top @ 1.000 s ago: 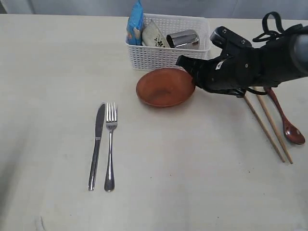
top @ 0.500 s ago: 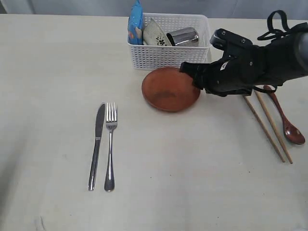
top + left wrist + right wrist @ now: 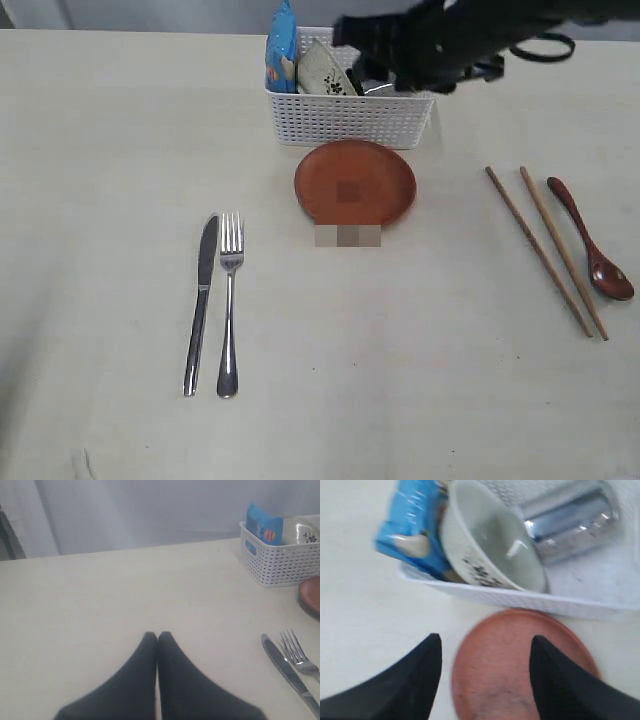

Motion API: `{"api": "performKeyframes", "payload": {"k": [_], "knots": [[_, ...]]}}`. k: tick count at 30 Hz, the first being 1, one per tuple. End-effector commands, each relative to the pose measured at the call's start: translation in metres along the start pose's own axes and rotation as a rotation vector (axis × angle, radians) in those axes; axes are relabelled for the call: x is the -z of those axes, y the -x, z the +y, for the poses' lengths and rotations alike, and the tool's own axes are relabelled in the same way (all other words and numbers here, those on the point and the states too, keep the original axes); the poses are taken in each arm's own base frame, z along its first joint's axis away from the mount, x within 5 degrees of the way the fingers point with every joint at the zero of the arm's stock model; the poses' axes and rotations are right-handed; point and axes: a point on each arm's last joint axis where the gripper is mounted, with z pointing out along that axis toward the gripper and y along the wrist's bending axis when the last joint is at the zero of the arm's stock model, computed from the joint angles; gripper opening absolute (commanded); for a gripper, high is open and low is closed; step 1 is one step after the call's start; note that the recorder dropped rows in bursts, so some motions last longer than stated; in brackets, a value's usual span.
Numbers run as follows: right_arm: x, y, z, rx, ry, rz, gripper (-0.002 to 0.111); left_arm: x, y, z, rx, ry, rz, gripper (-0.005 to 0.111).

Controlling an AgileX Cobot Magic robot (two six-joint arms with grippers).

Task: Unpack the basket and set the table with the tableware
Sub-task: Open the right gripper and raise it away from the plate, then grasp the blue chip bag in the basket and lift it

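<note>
- Exterior view: the white basket [image 3: 340, 122] stands by the middle of the far edge of the table [image 3: 120, 130]. A blue chip bag [image 3: 283, 48] stands upright at the basket's left end, and a floral bowl [image 3: 322, 72] leans on edge beside it.
- The right arm [image 3: 450, 35] reaches over the right half of the basket and hides most of what lies there. The right jaws are a dark blur in this view, so I cannot tell their state from it.
- A round brown plate [image 3: 355, 182] lies flat just on the near side of the basket. I cannot tell whether the two touch.
- A knife [image 3: 203, 300] and a fork [image 3: 230, 300] lie side by side in the left half of the table, close but apart. The knife is nearer the left edge, and both handles point toward the near edge.
- Two chopsticks [image 3: 538, 252] lie almost parallel toward the right edge. A dark red spoon [image 3: 580, 230] lies just beyond them, its bowl end toward the near edge.
- Left wrist view: the left jaws are pressed together with nothing between them, above bare table. The basket [image 3: 280, 565], the plate's rim [image 3: 311, 597], the knife [image 3: 287, 672] and the fork [image 3: 300, 657] are well apart from them.
- Right wrist view: the right jaws are about half open and hold nothing. They hang above the plate [image 3: 520, 665] and the basket's near wall [image 3: 520, 600].
- Inside the basket, the bowl [image 3: 490, 555] is tipped on its side against the chip bag [image 3: 415, 520]. A steel cup [image 3: 570, 522] lies on its side next to the bowl.
</note>
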Motion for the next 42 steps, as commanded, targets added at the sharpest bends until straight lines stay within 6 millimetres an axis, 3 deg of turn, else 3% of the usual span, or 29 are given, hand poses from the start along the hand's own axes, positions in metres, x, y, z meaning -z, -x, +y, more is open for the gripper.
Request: {"api": "performKeyframes", "payload": {"k": [1, 3, 6, 11, 24, 31, 33, 37, 42], "knots": [[0.009, 0.026, 0.053, 0.100, 0.096, -0.011, 0.052, 0.000, -0.001, 0.000, -0.009, 0.002, -0.001, 0.000], [0.003, 0.038, 0.070, 0.080, 0.122, -0.001, 0.054, 0.000, -0.001, 0.000, -0.009, 0.002, -0.001, 0.000], [-0.016, 0.050, 0.077, 0.051, 0.121, 0.050, 0.059, 0.000, -0.001, 0.000, -0.009, 0.002, -0.001, 0.000], [-0.055, 0.059, 0.078, 0.039, 0.068, 0.120, 0.060, 0.000, -0.001, 0.000, -0.009, 0.002, -0.001, 0.000], [-0.112, 0.061, 0.070, -0.002, -0.002, 0.123, 0.058, 0.000, -0.001, 0.000, -0.009, 0.002, -0.001, 0.000], [-0.121, 0.058, 0.061, 0.032, -0.078, 0.130, 0.040, 0.000, -0.001, 0.000, -0.009, 0.002, -0.001, 0.000], [-0.121, 0.058, 0.061, 0.037, -0.083, 0.130, 0.031, 0.000, -0.001, 0.000, -0.009, 0.002, -0.001, 0.000], [-0.120, 0.058, 0.061, 0.053, -0.080, 0.127, 0.002, 0.000, -0.001, 0.000, -0.009, 0.002, -0.001, 0.000], [-0.113, 0.062, 0.063, 0.063, -0.074, 0.115, 0.000, 0.000, -0.001, 0.000, -0.009, 0.002, -0.001, 0.000]]}}
